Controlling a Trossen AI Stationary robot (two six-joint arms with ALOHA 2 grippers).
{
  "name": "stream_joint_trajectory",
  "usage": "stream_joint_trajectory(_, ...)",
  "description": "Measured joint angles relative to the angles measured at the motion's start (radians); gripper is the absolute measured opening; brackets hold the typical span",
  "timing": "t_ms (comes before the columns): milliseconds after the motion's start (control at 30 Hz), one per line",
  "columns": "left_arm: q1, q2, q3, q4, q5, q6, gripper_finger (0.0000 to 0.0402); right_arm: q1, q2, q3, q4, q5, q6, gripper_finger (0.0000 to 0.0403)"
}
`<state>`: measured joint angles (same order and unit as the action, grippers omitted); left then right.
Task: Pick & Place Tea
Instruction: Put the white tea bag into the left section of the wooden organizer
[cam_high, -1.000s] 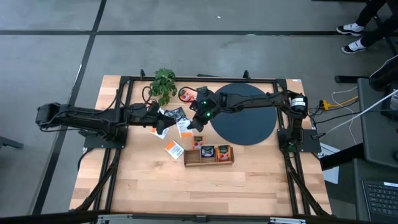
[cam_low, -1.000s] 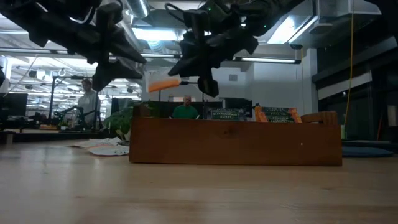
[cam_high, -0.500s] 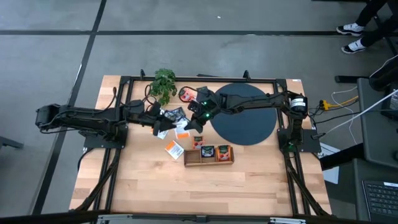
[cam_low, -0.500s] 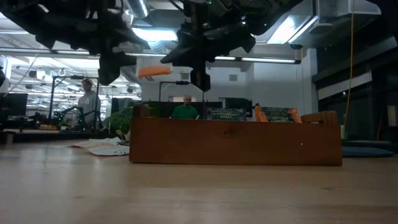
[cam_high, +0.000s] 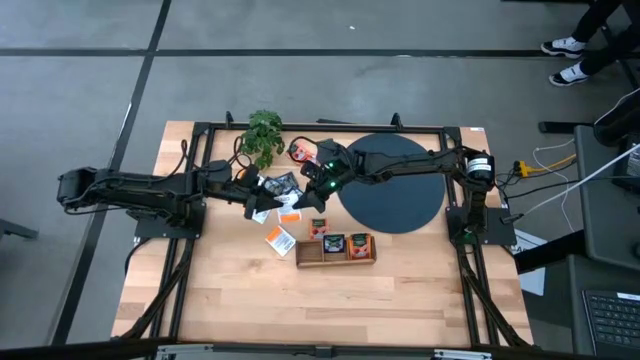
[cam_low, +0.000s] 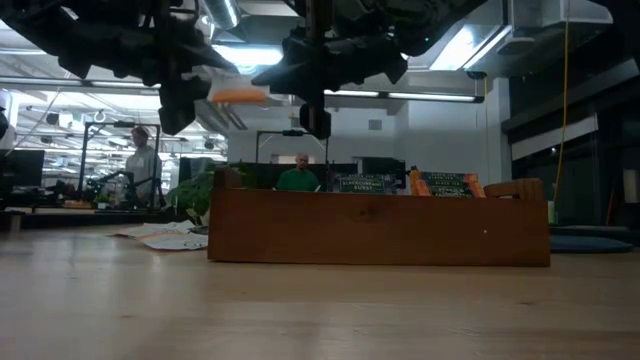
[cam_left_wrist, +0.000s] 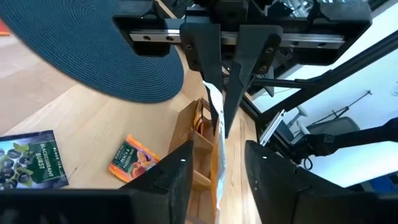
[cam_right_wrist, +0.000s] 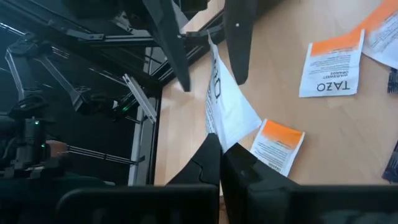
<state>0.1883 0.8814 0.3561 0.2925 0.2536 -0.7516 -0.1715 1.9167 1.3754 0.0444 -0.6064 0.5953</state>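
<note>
White-and-orange tea packet (cam_right_wrist: 331, 64) lying on the counter (cam_right_wrist: 373, 137) reads "TAZO", smaller line under it unreadable. Dark packet (cam_left_wrist: 31, 162) with berries reads "BLACKCURRANT BURST". Print on other packets too small to read.

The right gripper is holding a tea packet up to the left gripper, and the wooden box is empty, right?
Not quite: the box is not empty. The high view shows boxed packets in it. The right gripper does hold a packet up to the left gripper.
</note>
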Motion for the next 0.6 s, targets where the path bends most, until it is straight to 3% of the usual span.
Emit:
stream_joint_trajectory(333, -0.001, 0.0, 0.0, 0.001, -0.053, 0.072, 0.001, 0.002, 0.0, 0.0, -0.001, -0.008, 0.009, 0.0012)
stream_joint_trajectory(600, -0.001, 0.0, 0.0, 0.0, -0.052, 0.085, 0.0002, 0.002, 0.0, 0.0, -0.001, -0.008, 0.026, 0.0026)
